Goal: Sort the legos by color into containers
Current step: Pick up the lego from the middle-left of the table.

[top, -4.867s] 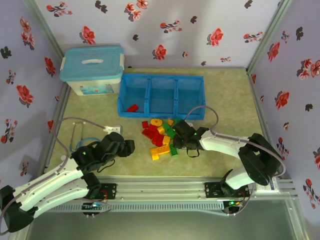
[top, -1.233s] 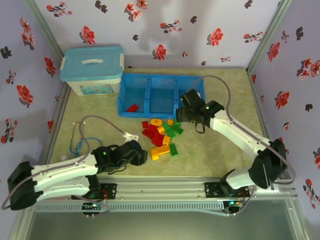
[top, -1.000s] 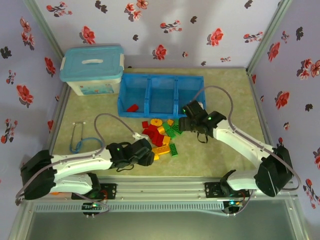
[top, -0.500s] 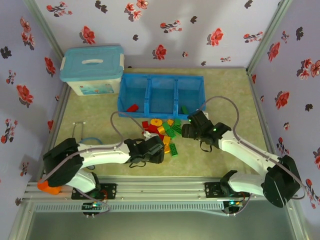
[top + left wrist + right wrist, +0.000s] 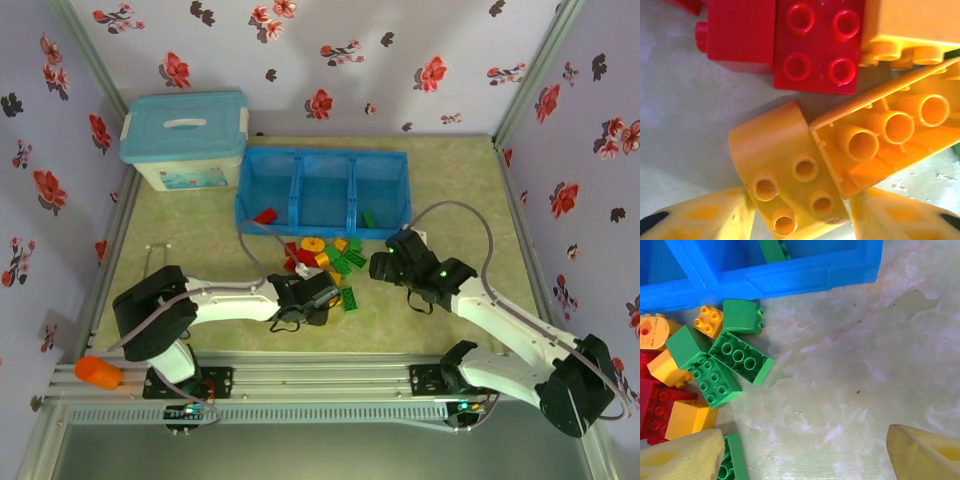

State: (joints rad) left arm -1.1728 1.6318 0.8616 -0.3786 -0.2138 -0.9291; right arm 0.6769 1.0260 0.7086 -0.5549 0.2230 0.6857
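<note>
Newly landed in the right compartment of the blue tray (image 5: 325,153) in the last few seconds: a green lego (image 5: 370,218). In the left compartment, a red lego (image 5: 265,215). Remaining legos (image 5: 322,262) heaped on the tabletop (image 5: 460,190) just in front of the tray. Slid in to the heap's near edge: left gripper (image 5: 318,297), closing on a curved yellow lego (image 5: 785,185) lying flat on the tabletop. Pulled back from the tray: right gripper (image 5: 800,460), spread wide over bare tabletop beside the heap.
</note>
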